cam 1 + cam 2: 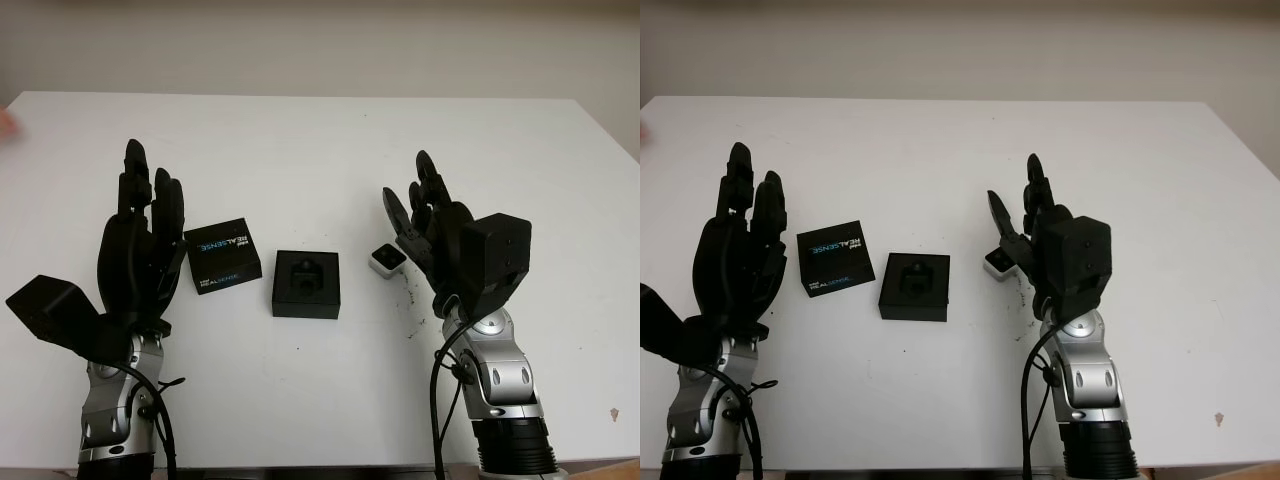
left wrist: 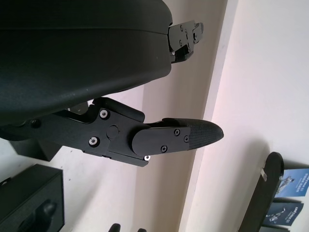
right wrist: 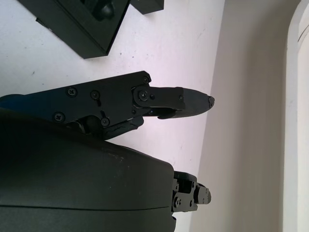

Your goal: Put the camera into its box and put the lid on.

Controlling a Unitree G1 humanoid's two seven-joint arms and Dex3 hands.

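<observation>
**Both hands up, camera still on the table**

Head camera: my left hand [image 1: 140, 235] is raised over the white table [image 1: 320, 150], open and holding nothing, just beside the lid [image 1: 223, 256], which lies flat with its REALSENSE lettering facing up. Right of the lid, apart from it, sits the open black box [image 1: 306, 284] with its dark moulded insert showing. My right hand [image 1: 425, 225] is also raised and open, empty. The small white camera [image 1: 387, 259] rests on the table just beside that hand's fingers [image 1: 395, 215], between the hand and the box; whether it touches them I cannot tell.

Left wrist: my palm shell and one finger [image 2: 178, 137] reach across with nothing in them; a corner of the box [image 2: 29, 203] lies on the table.

Right wrist: one finger [image 3: 169, 101] stretches out, nothing in it, with the box [image 3: 82, 21] on the table beyond.
</observation>
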